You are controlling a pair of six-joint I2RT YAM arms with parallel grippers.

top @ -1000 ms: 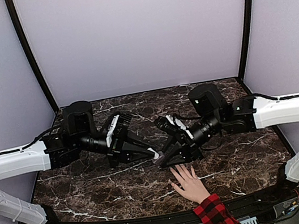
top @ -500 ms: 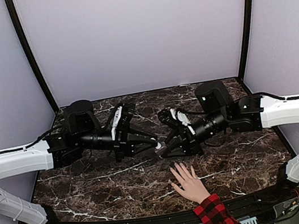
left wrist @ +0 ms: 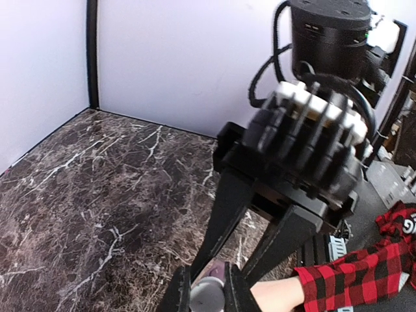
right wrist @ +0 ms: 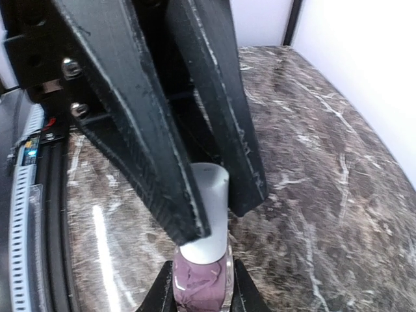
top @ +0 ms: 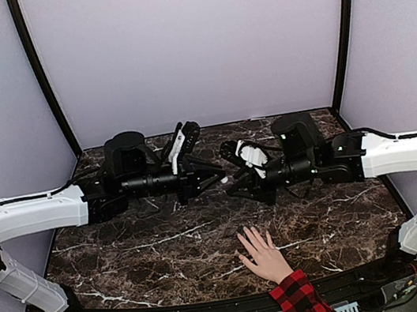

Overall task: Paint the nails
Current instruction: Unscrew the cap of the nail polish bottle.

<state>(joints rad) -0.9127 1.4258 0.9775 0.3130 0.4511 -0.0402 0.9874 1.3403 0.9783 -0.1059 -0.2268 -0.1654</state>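
A: Looking for the nails (top: 248, 232) first: where are they found, and how do they appear?

B: They are found at the fingertips of a light-skinned human hand (top: 263, 255). It is laid flat, palm down, on the dark brown, white-veined marble tabletop (top: 129, 257), near its front edge and right of centre. The fingers are spread and pointed toward the back wall. From overhead the nails are seen only as tiny pale tips, and no colour on them can be made out. A red-and-black plaid sleeve (top: 301, 304) is worn at the wrist.

A: And how are the two grippers held?

B: Both are clenched, and they are brought tip to tip above the tabletop, behind the hand and well apart from the nails. A small glass bottle (right wrist: 200, 276) of mauve polish is clamped by its body in the right gripper (right wrist: 203, 289). The bottle's rounded white cap (right wrist: 211, 214) is pinched between the black fingers of the left gripper (left wrist: 208, 296). Whether the cap is loosened cannot be told.
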